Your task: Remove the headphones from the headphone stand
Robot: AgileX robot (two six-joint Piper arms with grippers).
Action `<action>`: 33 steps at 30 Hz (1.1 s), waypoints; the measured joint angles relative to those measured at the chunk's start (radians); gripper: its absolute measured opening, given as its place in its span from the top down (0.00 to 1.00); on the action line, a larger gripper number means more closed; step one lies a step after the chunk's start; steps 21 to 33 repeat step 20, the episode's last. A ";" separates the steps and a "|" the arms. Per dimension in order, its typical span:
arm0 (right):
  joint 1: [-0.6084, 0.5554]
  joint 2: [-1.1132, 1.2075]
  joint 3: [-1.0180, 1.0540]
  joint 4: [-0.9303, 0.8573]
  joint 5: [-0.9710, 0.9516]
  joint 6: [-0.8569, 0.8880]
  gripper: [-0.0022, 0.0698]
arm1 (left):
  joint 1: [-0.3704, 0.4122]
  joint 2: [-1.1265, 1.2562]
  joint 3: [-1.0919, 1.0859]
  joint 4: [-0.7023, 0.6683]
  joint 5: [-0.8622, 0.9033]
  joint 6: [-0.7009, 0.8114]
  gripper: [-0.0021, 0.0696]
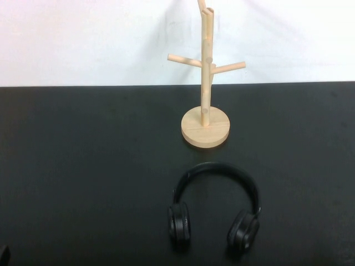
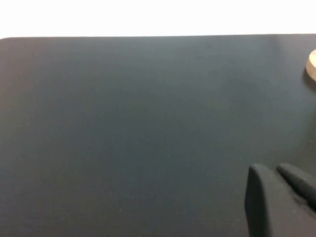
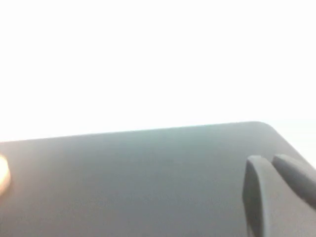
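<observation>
A black table (image 1: 83, 166) meets a white wall (image 1: 83, 39). The headphones (image 1: 214, 206) lie flat near the headphone stand (image 1: 206, 77). Left gripper (image 2: 281, 197) and right gripper (image 3: 276, 192) hang over bare table; grip state cannot be told.

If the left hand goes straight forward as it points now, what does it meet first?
Probably nothing: ahead of the left hand lies only bare black table. The headphone stand sits off to one side.

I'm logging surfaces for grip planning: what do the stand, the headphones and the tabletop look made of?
The headphone stand: pale unfinished-looking wood, faint grain on its base. The headphones: black, likely plastic band with padded cups showing a slight sheen. The table: matte black, material unclear. Left gripper and right gripper sit parked near the table's front corners.
</observation>
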 joint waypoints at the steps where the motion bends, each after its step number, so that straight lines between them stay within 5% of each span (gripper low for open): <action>1: 0.000 0.000 0.000 0.000 0.037 0.000 0.98 | 0.000 0.000 0.000 0.000 0.000 0.000 0.98; 8: -0.002 0.000 0.002 -0.012 0.265 0.000 0.98 | 0.000 0.000 0.000 0.000 0.000 0.000 0.98; 33: -0.002 0.000 0.002 -0.014 0.271 0.000 0.98 | 0.000 0.000 0.000 0.000 0.000 0.000 0.98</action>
